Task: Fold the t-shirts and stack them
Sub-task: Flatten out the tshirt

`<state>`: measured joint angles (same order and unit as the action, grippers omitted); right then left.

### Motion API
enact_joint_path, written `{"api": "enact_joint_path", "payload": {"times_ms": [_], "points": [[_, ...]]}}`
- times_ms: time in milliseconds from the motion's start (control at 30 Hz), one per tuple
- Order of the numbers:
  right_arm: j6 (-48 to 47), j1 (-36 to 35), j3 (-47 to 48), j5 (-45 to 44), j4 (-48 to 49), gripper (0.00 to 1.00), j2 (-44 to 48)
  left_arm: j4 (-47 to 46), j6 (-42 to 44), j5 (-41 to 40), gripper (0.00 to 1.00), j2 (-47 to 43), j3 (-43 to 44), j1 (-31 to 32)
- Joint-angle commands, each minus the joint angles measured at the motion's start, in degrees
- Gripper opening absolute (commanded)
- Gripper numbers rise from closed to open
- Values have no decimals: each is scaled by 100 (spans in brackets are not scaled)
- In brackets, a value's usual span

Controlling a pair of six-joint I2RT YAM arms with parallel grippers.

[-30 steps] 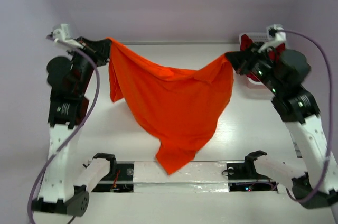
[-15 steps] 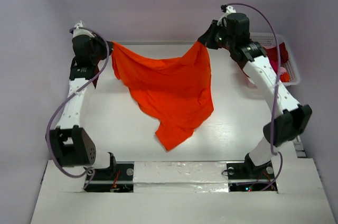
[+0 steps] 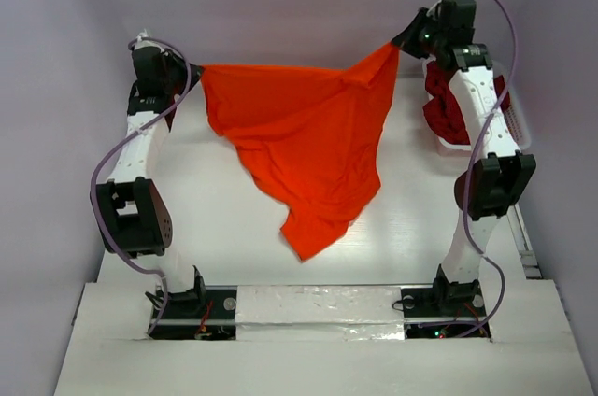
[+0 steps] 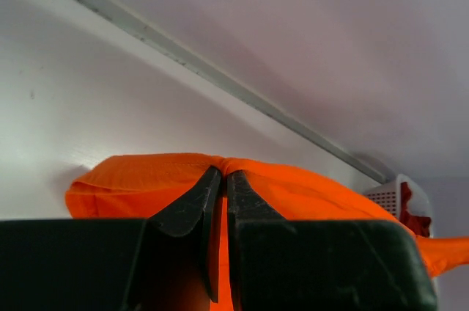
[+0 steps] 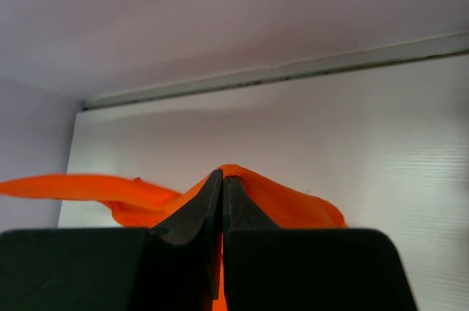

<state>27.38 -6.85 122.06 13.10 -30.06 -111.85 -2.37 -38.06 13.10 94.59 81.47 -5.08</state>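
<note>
We held the orange t-shirt (image 3: 308,144) spread aloft, clamped by the left gripper (image 3: 193,68) at ten o'clock and the right gripper (image 3: 396,45) at one; next, probably, lay it flat.

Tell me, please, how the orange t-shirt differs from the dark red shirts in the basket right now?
The orange t-shirt is bright orange, while the dark red shirts are deep red. The orange t-shirt hangs spread out, pinched at its upper corners by the left tool and the right tool. The dark red shirts lie bunched in the white basket, and neither tool holds them. Both are soft cloth and not yet folded.
</note>
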Motion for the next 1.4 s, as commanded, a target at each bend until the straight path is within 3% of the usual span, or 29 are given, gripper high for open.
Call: {"api": "enact_joint_path", "payload": {"times_ms": [0,133,233,400,633,833,933,1133,1367], "points": [[-197,167,791,44,-86,0,-29,-405,-184,359,0,-98,536,-89],[-145,106,689,333,-325,0,231,-273,-158,439,0,-518,529,-89],[-22,53,-470,394,218,0,874,-97,-17,360,0,-992,161,-89],[-127,52,-1140,465,124,0,1743,-88,71,307,0,-1758,-430,-89],[31,-255,-2291,544,220,0,3236,17,-368,1105,0,-3015,-782,-89],[347,-615,-3494,728,762,0,5092,526,-623,1808,0,-4070,287,-28],[698,-616,-3760,895,950,0,5963,920,-694,1750,0,-4466,955,111],[506,-695,-3128,756,511,0,5711,1134,-351,1248,0,-4555,1170,245],[76,-695,-1980,255,256,0,4077,1081,228,484,0,-3170,1309,245]]}}
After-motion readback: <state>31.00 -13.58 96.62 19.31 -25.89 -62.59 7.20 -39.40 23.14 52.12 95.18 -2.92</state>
